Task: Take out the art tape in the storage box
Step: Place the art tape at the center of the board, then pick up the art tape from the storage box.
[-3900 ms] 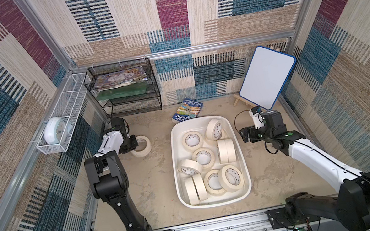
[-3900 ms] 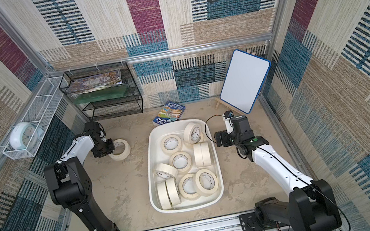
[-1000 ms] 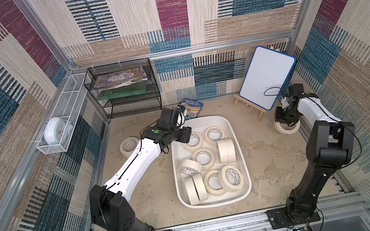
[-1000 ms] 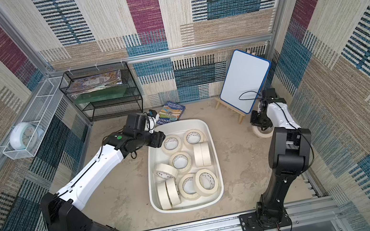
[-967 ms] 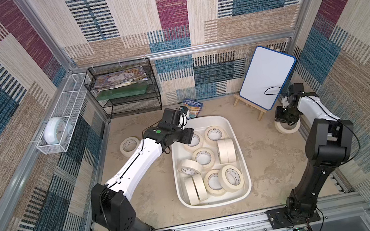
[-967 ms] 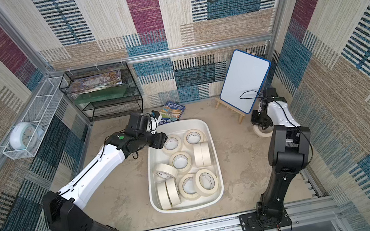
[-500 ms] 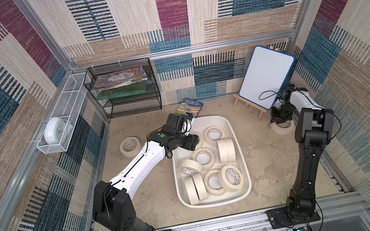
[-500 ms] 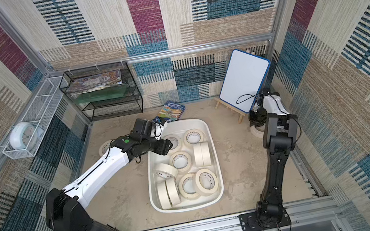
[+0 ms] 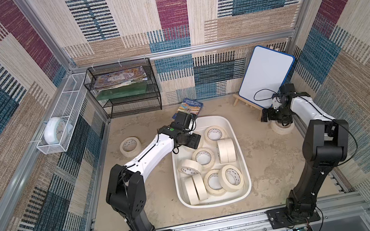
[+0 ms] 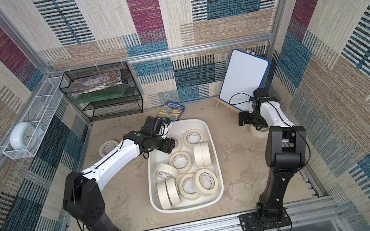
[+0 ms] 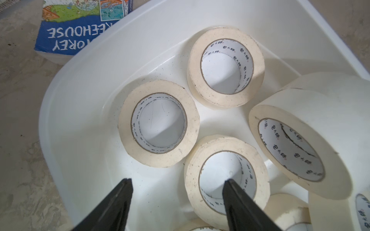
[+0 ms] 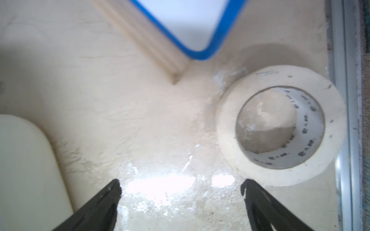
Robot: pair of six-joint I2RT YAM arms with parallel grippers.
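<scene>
Operator: Where is the art tape (image 9: 226,151)?
Observer: Mostly inside the storage box (image 9: 219,201) at mid-worktop (image 9: 271,172), some rolls flat, others on edge. A left-side roll (image 9: 124,150) lies flat on the worktop, apart from the box. A rail-side roll (image 12: 228,128) lies flat by the right rail, near the whiteboard (image 9: 265,75) stand.
Operator: And the left end effector (image 11: 177,184)?
Observer: Released, holding nothing. It hangs over the box's far end, near the book (image 11: 80,36). In the left wrist view, one jaw sits above a flat roll's core and the other above bare box floor.
Operator: Right end effector (image 12: 180,185)?
Observer: Released too, jaws spread wide over bare worktop, empty. The rail-side roll sits just beside one jaw; whether they touch I cannot tell.
</scene>
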